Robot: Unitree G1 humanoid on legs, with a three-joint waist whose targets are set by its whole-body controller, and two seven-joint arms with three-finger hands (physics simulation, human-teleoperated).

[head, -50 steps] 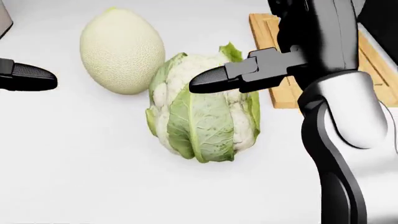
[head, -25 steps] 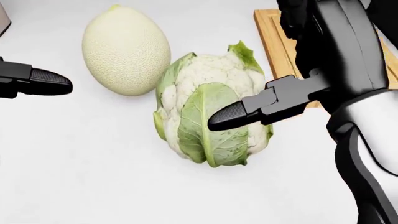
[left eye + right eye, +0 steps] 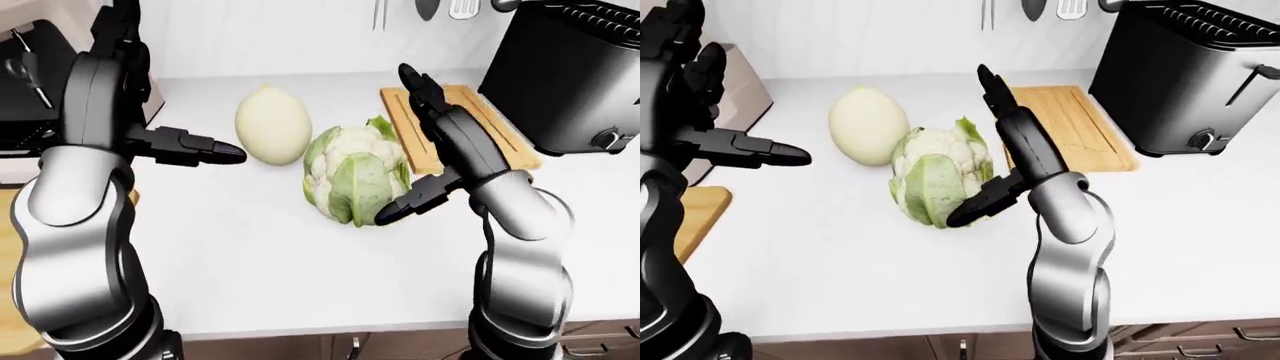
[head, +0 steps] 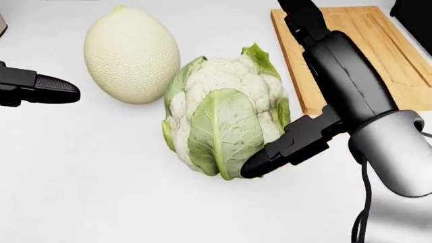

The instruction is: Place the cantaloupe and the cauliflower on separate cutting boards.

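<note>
The pale cantaloupe (image 4: 131, 54) lies on the white counter, just left of the cauliflower (image 4: 223, 119), a white head with green leaves. A wooden cutting board (image 4: 378, 45) lies empty at the top right of the head view. My right hand (image 3: 393, 146) is open against the cauliflower's right side; its thumb (image 4: 277, 152) is at the lower right edge and its fingers (image 3: 415, 82) point up over the board. My left hand (image 3: 175, 90) is open, with one finger (image 3: 205, 150) pointing at the cantaloupe from the left, apart from it.
A black toaster (image 3: 570, 75) stands right of the board. A second wooden board (image 3: 700, 214) shows at the left edge of the right-eye view. A dark appliance (image 3: 30, 82) and a beige box (image 3: 740, 94) stand at left. The counter edge (image 3: 330, 326) runs along the bottom.
My right thumb has moved down from the cauliflower's top to its lower right edge. The cauliflower and cantaloupe have barely shifted. The left finger has moved slightly right.
</note>
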